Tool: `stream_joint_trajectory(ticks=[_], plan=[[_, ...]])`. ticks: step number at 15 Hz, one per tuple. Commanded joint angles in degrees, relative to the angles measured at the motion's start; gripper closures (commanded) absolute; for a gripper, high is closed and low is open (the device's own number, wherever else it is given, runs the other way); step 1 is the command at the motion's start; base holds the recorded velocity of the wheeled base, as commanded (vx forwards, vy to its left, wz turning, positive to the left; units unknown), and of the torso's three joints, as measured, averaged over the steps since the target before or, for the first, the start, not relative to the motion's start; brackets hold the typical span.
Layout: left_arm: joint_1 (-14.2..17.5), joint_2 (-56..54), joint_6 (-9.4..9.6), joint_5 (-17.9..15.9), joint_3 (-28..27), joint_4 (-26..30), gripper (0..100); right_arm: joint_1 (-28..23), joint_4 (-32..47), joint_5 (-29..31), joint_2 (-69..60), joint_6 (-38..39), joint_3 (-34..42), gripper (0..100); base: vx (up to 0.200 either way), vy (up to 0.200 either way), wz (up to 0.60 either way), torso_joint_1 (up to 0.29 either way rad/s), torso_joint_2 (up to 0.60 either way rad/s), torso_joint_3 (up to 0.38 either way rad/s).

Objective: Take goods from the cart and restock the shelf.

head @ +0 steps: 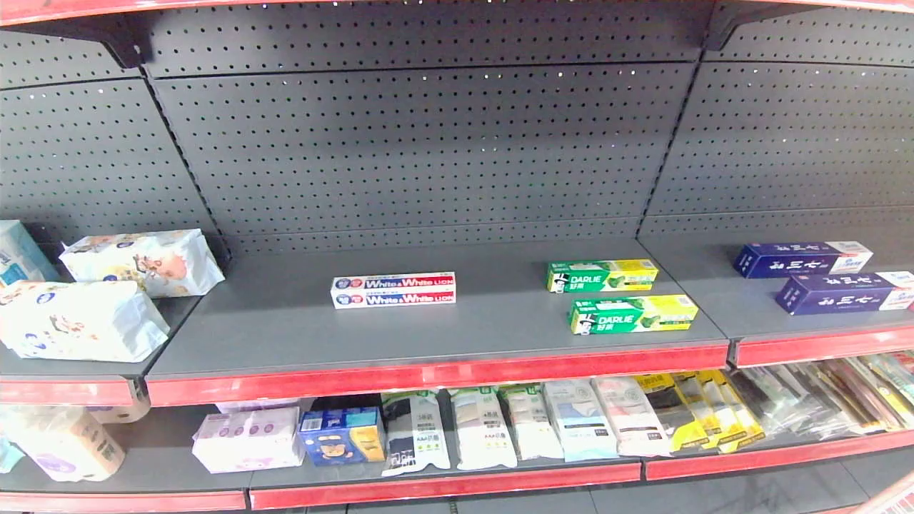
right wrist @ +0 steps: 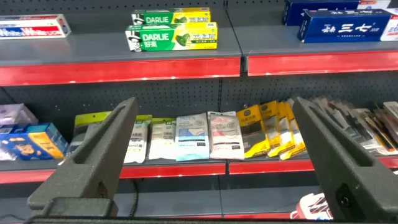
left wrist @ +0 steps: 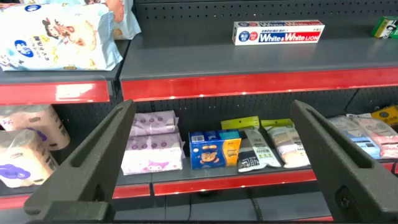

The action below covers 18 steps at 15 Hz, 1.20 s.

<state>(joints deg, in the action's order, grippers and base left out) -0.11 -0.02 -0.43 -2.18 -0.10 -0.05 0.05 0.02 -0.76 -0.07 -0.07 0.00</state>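
Note:
A grey shelf with a red front edge (head: 435, 373) holds a white-and-red toothpaste box (head: 393, 290) near its middle and two green toothpaste boxes (head: 602, 275) (head: 633, 314) to the right. Two dark blue boxes (head: 802, 259) (head: 842, 291) lie on the adjoining shelf on the right. My left gripper (left wrist: 212, 106) is open and holds nothing, and it faces the lower shelf below the white-and-red box (left wrist: 279, 32). My right gripper (right wrist: 214, 102) is open too, with nothing in it, below the green boxes (right wrist: 171, 37).
Soft tissue packs (head: 143, 262) (head: 75, 320) fill the left shelf bay. The lower shelf (head: 443, 485) carries a pink-white pack (head: 248, 437), a blue carton (head: 340, 434) and several pouches (head: 578, 417). Bare shelf surface lies around the toothpaste boxes.

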Motion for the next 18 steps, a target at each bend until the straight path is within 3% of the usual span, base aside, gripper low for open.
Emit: stream_joint_trajectory(ticks=[1, 11, 18], plan=[[0.0, 0.0, -0.01, 0.0, 0.0, 0.0, 0, 0.0, 0.0, 0.0, 0.1, 0.0, 0.0, 0, 0.0, 0.0, 0.0, 0.0, 0.0, 0.0], [0.0, 0.0, -0.01, 0.0, 0.0, 0.0, 0, 0.0, 0.0, -0.1, 0.1, 0.0, 0.0, 0, 0.0, 0.0, 0.0, 0.0, 0.0, 0.0], [0.0, 0.0, -0.01, 0.0, 0.0, 0.0, 0, 0.0, 0.0, -0.1, 0.1, 0.0, 0.0, 0, 0.0, 0.0, -0.6, 0.003, 0.0, 0.006]])
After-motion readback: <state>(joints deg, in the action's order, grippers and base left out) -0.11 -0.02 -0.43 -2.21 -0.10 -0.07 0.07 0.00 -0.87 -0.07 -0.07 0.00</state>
